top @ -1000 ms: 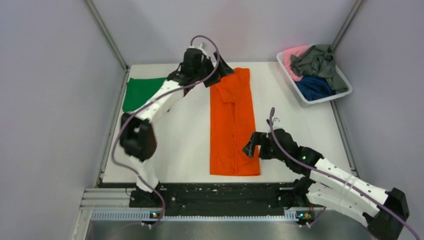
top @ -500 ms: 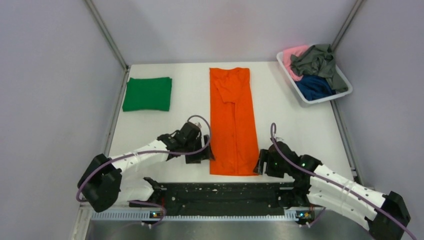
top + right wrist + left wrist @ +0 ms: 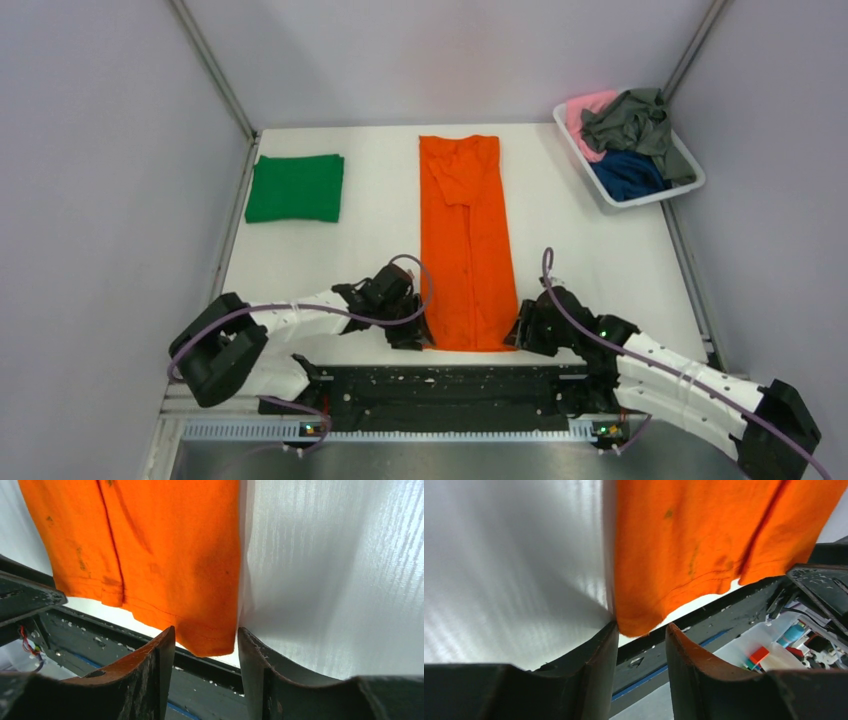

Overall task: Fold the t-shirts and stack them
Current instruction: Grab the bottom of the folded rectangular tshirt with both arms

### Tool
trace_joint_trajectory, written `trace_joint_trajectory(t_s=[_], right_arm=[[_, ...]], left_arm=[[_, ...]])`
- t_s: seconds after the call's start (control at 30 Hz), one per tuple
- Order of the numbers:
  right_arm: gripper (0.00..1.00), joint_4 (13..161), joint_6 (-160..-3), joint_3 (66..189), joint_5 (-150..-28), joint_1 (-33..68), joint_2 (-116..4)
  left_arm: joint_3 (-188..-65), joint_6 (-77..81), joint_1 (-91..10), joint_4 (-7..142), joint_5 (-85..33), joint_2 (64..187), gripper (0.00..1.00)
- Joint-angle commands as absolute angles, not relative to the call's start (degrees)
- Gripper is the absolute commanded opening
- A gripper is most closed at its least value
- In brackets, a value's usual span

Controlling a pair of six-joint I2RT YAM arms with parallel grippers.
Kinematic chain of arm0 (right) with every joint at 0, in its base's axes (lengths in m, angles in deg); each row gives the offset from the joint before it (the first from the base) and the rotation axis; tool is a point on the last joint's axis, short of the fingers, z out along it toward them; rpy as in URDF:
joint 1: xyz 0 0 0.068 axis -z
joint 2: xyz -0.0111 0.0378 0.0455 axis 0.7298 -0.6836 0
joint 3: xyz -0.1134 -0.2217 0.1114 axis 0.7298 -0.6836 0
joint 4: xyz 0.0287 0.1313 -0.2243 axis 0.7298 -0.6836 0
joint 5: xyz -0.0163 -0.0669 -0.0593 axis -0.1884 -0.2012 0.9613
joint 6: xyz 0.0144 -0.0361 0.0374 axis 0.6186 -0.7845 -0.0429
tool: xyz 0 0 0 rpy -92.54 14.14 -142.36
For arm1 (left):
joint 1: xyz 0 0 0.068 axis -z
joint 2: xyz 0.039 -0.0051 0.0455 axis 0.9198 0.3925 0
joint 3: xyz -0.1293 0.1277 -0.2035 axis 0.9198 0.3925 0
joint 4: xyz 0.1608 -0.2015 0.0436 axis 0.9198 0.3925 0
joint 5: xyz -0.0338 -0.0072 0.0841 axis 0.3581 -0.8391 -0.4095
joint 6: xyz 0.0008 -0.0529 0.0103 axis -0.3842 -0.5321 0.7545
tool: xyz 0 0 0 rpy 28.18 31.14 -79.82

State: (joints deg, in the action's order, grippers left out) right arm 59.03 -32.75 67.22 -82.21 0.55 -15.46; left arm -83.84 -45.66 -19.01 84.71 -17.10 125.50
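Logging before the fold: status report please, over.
Left tool open, straddling near-left corner of orange t-shirt. Right tool open at near-right corner. Nothing gripped yet. Nothing lies on the shirt.

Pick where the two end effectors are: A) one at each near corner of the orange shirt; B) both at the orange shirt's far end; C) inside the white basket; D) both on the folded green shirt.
A: the left end effector and the right end effector sit open at the two near corners of the orange t-shirt, with each corner between the fingers.
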Motion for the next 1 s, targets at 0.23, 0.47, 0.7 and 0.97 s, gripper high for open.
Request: trace_joint_trajectory(t_s=[0.23, 0.47, 0.7, 0.97], right_arm=[[0.05, 63.7, -33.9, 65.2, -83.7, 0.7, -17.8], [0.00, 62.2, -33.9, 62.5, -92.3, 0.6, -14.5], [0.00, 63.1, -36.4, 66.4, -91.8, 0.7, -10.1], [0.00, 71.7, -39.5, 76.5, -81.3, 2.2, -22.4]], left_arm=[[-85.5, -48.2, -17.3, 79.6, -18.3, 135.5, 0.00], [-80.7, -50.5, -15.4, 80.7, -19.6, 128.4, 0.00], [-85.4, -47.0, -15.0, 82.1, -21.9, 124.6, 0.00], [-101.3, -37.9, -20.6, 84.9, -22.2, 133.4, 0.00]])
